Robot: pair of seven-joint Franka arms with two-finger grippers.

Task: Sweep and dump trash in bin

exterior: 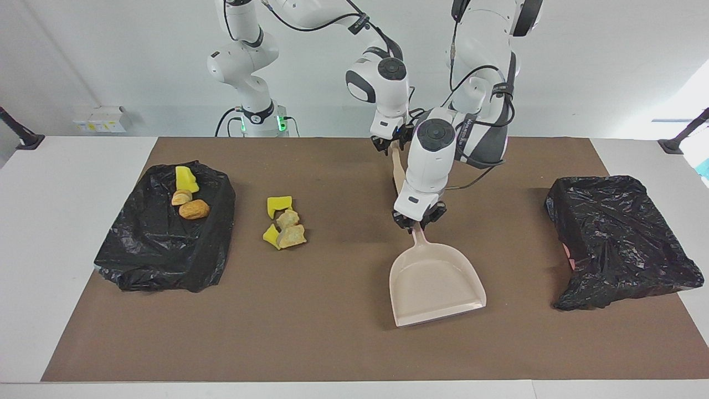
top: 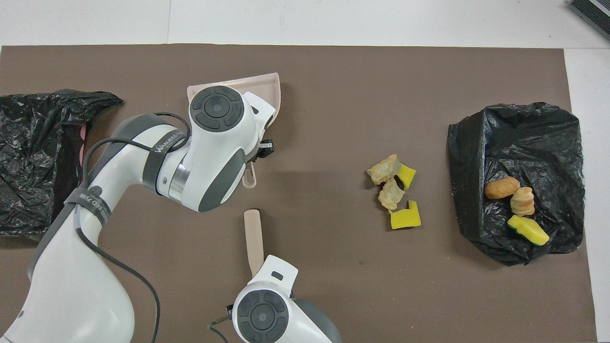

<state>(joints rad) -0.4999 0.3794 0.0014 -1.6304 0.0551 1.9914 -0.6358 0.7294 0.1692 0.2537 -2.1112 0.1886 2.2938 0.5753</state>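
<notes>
A pile of trash [exterior: 283, 223], yellow sponge pieces and tan bread-like chunks, lies on the brown mat [exterior: 332, 332]; it also shows in the overhead view [top: 393, 190]. My left gripper [exterior: 419, 221] is shut on the handle of a pink dustpan [exterior: 435, 282], which is held up above the mat beside the pile, toward the left arm's end. My right gripper [exterior: 392, 147] is closing on a tan flat stick [top: 253, 233], near the robots' edge of the mat. A black-bagged bin [exterior: 166, 244] at the right arm's end holds a yellow-and-green sponge piece [exterior: 186, 178] and two bread chunks [exterior: 194, 209].
A second black-bagged bin [exterior: 620, 238] stands at the left arm's end of the mat. White table [exterior: 33, 249] surrounds the mat. The stick's far end is hidden by the left arm in the facing view.
</notes>
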